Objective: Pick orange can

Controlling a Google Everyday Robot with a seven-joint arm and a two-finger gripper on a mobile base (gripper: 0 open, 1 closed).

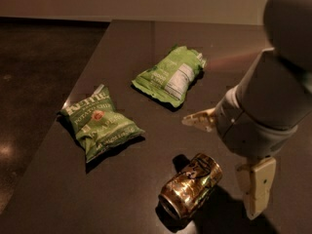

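The orange can [191,189] lies on its side on the dark table [136,38], near the front, its open rim facing the lower left. My gripper [220,166] is open and hangs just to the right of and above the can. One pale finger [200,121] points left behind the can. The other finger [257,185] points down to the can's right. The can is not between closed fingers and nothing is held. The grey arm fills the right side of the view.
Two green chip bags lie flat on the table: one at the left [100,123], one further back in the middle [170,74]. The table's left edge [73,94] runs diagonally, with dark floor [34,72] beyond it.
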